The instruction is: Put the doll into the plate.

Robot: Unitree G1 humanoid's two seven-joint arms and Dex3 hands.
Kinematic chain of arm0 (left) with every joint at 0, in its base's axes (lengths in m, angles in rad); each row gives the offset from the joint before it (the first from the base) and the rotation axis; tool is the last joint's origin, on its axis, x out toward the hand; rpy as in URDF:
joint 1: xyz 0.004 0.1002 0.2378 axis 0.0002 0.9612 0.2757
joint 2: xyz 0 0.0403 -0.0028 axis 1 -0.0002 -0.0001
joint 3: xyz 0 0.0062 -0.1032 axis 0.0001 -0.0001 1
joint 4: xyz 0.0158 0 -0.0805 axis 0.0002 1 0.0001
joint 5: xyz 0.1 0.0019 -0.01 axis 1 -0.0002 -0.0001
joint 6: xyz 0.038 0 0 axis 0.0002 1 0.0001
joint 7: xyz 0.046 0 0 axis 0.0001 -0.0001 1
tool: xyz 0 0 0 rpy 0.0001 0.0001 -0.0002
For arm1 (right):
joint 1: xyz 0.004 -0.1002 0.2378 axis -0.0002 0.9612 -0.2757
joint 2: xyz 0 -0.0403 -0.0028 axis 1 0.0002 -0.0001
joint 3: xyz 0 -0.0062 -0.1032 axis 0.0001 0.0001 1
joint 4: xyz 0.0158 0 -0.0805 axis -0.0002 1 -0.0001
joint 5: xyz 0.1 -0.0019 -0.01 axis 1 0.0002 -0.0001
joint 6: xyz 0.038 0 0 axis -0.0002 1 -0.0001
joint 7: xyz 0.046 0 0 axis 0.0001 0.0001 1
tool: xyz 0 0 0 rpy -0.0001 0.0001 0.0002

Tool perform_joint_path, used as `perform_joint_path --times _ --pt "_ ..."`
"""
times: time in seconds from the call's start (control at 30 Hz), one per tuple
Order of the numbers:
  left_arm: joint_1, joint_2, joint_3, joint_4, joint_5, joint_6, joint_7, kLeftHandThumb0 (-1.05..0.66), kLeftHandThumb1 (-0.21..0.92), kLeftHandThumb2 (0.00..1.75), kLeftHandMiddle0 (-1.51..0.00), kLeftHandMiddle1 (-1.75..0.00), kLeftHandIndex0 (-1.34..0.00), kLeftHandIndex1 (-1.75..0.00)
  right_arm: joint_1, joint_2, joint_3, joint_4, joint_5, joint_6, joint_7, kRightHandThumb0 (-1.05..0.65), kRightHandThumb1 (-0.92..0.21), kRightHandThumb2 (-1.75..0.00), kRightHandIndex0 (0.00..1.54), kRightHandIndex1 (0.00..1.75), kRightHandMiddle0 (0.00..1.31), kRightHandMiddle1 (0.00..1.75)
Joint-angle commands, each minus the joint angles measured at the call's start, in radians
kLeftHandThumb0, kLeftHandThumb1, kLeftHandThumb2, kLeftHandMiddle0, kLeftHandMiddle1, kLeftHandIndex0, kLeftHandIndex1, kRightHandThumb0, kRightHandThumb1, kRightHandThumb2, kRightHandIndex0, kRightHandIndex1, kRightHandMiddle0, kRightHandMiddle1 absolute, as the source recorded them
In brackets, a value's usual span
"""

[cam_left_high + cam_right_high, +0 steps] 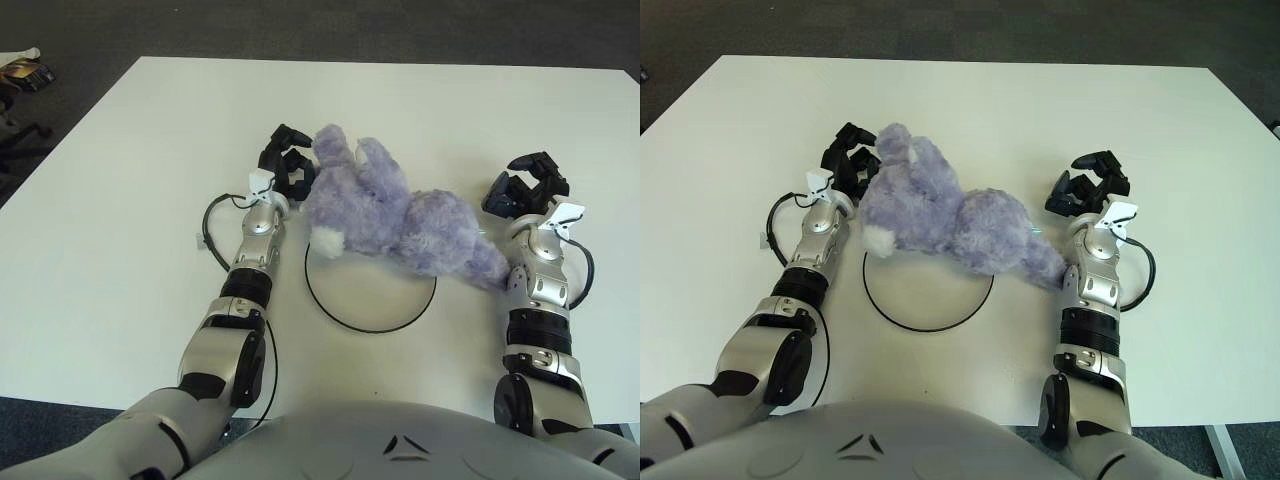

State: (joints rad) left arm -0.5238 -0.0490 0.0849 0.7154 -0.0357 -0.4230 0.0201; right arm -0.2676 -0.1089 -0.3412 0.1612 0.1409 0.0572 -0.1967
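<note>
The doll (395, 212) is a purple plush animal lying on its side across the far half of the plate (370, 325), a white disc with a thin black rim. One end of the doll reaches past the rim toward my right forearm. My left hand (285, 162) is pressed against the doll's left end, by its ears. It does not grip the plush. My right hand (527, 183) is to the right of the doll, a little apart from it, with its fingers nearly closed and nothing in them.
The white table (120, 200) stretches around the plate. A black cable (212, 235) loops beside my left wrist. Dark carpet lies beyond the far edge, with a small object (25, 72) on the floor at the far left.
</note>
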Motion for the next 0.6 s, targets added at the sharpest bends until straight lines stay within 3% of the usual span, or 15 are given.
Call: perform_joint_path --times 0.0,0.17,0.33,0.5,0.57 --pt "-0.003 -0.008 0.006 0.012 -0.003 -0.005 0.018 -0.01 0.11 1.56 -0.72 -1.75 -0.58 -1.74 0.035 0.013 0.016 -0.112 0.025 0.085 0.006 -0.01 0.06 -1.75 0.88 1.75 0.69 1.74" --pt "-0.002 -0.016 0.019 0.012 -0.005 -0.016 0.049 -0.01 0.16 1.51 -0.65 -1.75 -0.59 -1.74 0.048 0.019 0.025 -0.176 0.018 0.141 0.002 -0.01 0.06 -1.75 0.87 1.75 0.7 1.73" --pt "0.001 -0.026 0.029 0.018 0.002 -0.047 0.089 -0.01 0.05 1.61 -0.82 -1.75 -0.59 -1.69 0.051 0.022 0.03 -0.199 0.012 0.169 -0.003 -0.01 0.06 -1.75 0.87 1.75 0.7 1.74" --pt "0.004 -0.038 0.035 0.023 0.019 -0.085 0.14 -0.01 0.03 1.63 -0.86 -1.75 -0.62 -1.65 0.052 0.026 0.034 -0.218 0.015 0.198 0.0 -0.01 0.06 -1.75 0.87 1.75 0.69 1.75" --pt "0.003 -0.039 0.036 0.027 0.021 -0.091 0.147 -0.01 0.1 1.57 -0.74 -1.75 -0.61 -1.7 0.053 0.026 0.033 -0.223 0.016 0.205 0.002 -0.01 0.06 -1.75 0.87 1.75 0.69 1.75"
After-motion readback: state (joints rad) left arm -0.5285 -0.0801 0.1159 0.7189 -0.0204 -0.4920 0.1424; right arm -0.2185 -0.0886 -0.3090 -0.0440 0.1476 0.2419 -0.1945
